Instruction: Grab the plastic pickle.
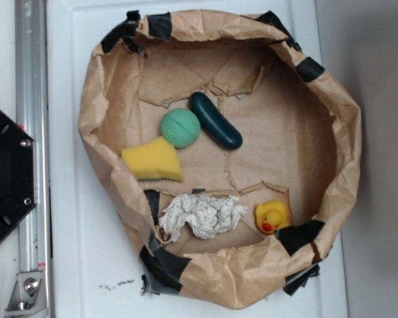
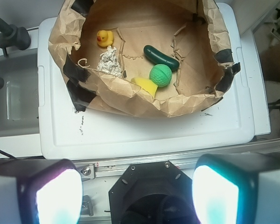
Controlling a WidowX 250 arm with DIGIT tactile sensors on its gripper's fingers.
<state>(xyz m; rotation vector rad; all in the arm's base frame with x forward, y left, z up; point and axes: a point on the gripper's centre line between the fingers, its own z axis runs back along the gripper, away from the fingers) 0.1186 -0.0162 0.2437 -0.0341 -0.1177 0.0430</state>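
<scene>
Plastic pickle [image 1: 216, 120]: dark teal-green, glossy, oblong with rounded ends; it lies flat on the paper floor of the nest, running diagonally in the exterior view from upper left to lower right; nothing grips it
Green ball [image 1: 180, 128]: lighter green, dimpled, just beside the pickle's upper-left end, touching or nearly so; in the wrist view it sits in front of the pickle
Yellow sponge wedge [image 1: 153, 159]: a yellow foam piece against the ball's lower side, close to the nest's wall; in the wrist view the rim partly hides it
Crumpled white wad [image 1: 203, 215]: wrinkled paper or foil, looks silvery in the wrist view; it lies apart from the pickle, near the opposite wall
Rubber duck [image 1: 272, 216]: small, yellow with a red-orange beak, beside the wad, close to a black taped patch
Brown paper nest [image 1: 345, 132]: a crinkled kraft-paper ring with raised walls, patched with black tape [image 1: 160, 264]; it holds all five items
White lid [image 2: 144, 133]: flat white plastic surface under the nest, with some dark scuffs near one edge
Gripper [image 2: 135, 196]: only in the wrist view, at the bottom edge; two blurred fingers [image 2: 51, 193] glow pale and stand far apart, spread wide, holding nothing; well short of the nest and the pickle
Black mount [image 1: 6, 173]: dark angular plate on a metal rail beside the lid
</scene>
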